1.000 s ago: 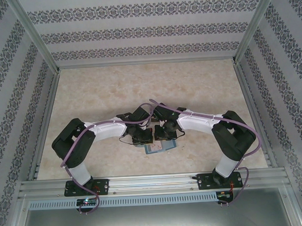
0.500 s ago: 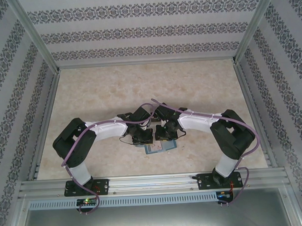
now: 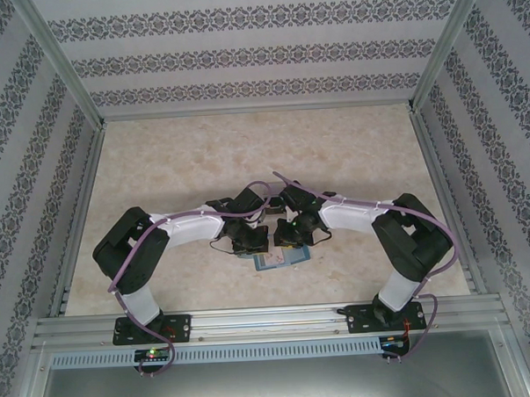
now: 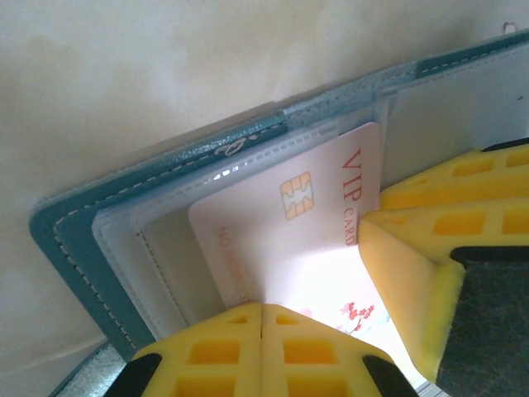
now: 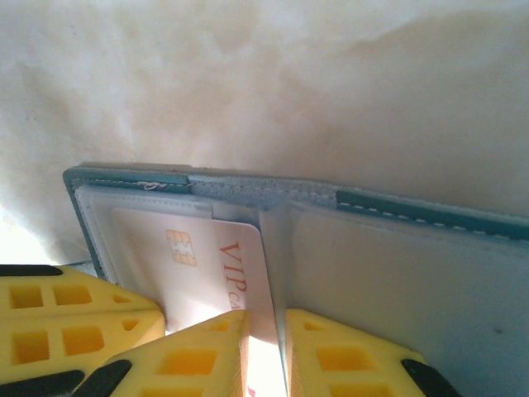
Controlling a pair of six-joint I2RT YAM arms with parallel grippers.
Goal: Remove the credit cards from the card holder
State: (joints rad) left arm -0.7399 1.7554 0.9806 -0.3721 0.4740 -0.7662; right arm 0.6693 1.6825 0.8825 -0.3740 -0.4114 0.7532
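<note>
- You see the wallet [image 3: 281,259] lying open on the table [image 3: 245,155], in the middle of the near part, under the two wrists where the arms meet
- Its teal outer edge with pale stitching frames the paler inner pockets, and a clear sleeve lies over the inner side of one half
- One card [image 4: 273,240] shows on that half: pale pink, with a gold chip, red "VIP CARD" lettering and a small red flower print near its lower end
- The card sits partly under the clear sleeve, and in the left wrist view it looks tilted against the wallet's stitched edge
- Your left gripper [image 4: 262,318] has its yellow fingers pressed together with no gap and nothing between them; the tips sit over the card's lower part, and you cannot tell whether they press on it
- Your right gripper [image 5: 266,331] comes in just beside the left one, on the side of the wallet's fold
- Its fingers are partly open, and the card's long edge beside the fold runs into the gap between them, so it is not clamped on the card
- You cannot make out any other cards from here; the grippers cover the rest of the pocket
</note>
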